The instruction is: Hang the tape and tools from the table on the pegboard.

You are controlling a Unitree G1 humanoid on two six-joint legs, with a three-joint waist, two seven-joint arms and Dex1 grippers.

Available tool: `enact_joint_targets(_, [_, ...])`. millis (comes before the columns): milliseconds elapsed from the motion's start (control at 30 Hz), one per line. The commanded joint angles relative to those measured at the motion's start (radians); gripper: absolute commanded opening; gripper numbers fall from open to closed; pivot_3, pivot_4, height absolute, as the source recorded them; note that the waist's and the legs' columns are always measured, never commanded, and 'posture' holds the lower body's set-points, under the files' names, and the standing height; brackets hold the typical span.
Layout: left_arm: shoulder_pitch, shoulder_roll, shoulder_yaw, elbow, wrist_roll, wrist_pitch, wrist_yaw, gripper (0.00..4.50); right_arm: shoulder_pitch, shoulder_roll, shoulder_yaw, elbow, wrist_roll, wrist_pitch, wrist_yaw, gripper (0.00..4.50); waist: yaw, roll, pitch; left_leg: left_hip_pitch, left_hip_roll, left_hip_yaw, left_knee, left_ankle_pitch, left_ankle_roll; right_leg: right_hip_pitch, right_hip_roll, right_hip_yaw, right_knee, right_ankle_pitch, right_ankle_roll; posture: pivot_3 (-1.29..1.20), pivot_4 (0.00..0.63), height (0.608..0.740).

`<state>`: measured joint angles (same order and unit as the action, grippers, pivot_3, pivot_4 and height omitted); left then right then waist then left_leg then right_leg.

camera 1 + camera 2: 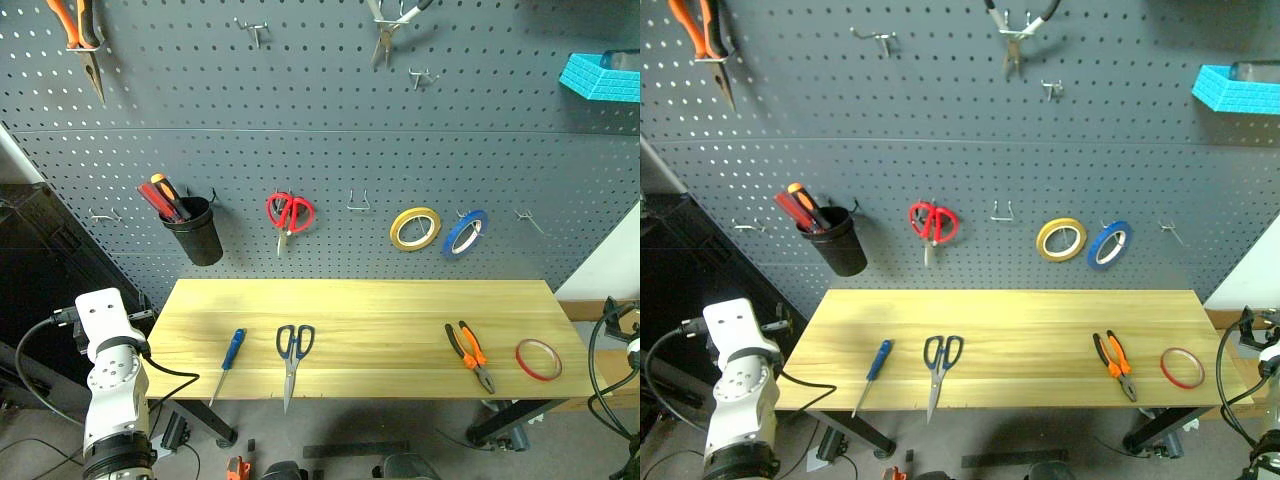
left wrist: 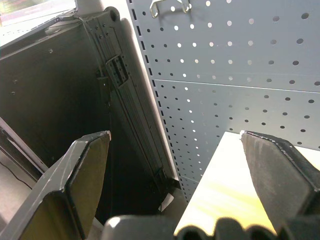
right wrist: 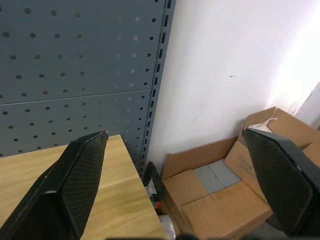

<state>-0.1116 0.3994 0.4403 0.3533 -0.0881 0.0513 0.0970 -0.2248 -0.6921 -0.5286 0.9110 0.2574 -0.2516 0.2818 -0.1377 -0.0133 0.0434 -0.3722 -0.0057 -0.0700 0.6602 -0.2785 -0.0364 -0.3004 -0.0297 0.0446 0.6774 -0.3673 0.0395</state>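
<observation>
Along the front edge of the surface (image 1: pixel 360 300), 4 task things are lying untouched: the blue-handled screwdriver (image 1: pixel 228 360) farthest to the left, the black-handled scissors (image 1: pixel 293 352) just to its right, the orange-and-black pliers (image 1: pixel 470 356) well to the right of the scissors, and the red tape ring (image 1: pixel 538 359) beside the pliers near the surface's right end. Nothing is being carried yet. The left claw (image 2: pixel 175 150) is standing wide and empty off the surface's left end, and the right claw (image 3: pixel 175 150) is standing wide and empty off its right end.

Picking comes first, probably from an end. For the right claw, the tape is sitting closest; coming down over 1 side of the ring and pinching its thin wall should be working better than trying to span the whole ring. Behind the surface, on the pegboard (image 1: pixel 330 130), a bare hook (image 1: pixel 528 220) is waiting just right of the blue tape ring (image 1: pixel 466 232), above the red tape. Keeping the ring's hole facing the hook's tip is the point to watch.
</observation>
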Motion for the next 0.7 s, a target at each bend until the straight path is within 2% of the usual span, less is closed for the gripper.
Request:
enact_joint_targets(33, [-0.006,0.015,-0.006,-0.023,0.012,-0.044,-0.007,4.45,-0.023,-0.027,-0.018,-0.009,0.012,-0.019,-0.005,4.50,0.000,0.000,0.000,0.000,0.000,0.000,0.000,0.000,0.000,0.000,0.000,0.000,0.000,0.000,0.000,-0.14,0.023,0.740])
enact_joint_targets(500, [0.013,0.003,-0.004,-0.037,0.026,-0.043,0.023,4.45,-0.014,-0.013,-0.004,-0.025,0.012,-0.016,0.029,4.50,0.000,0.000,0.000,0.000,0.000,0.000,0.000,0.000,0.000,0.000,0.000,0.000,0.000,0.000,0.000,-0.13,0.021,0.740])
enact_joint_targets(700, [0.012,-0.007,-0.033,-0.103,0.035,0.007,0.012,4.45,0.048,0.029,0.074,-0.160,-0.009,-0.020,0.124,4.50,0.002,0.000,0.002,0.000,0.000,0.000,0.000,0.000,0.000,0.000,0.000,0.000,0.000,0.000,0.000,-0.13,0.036,0.740])
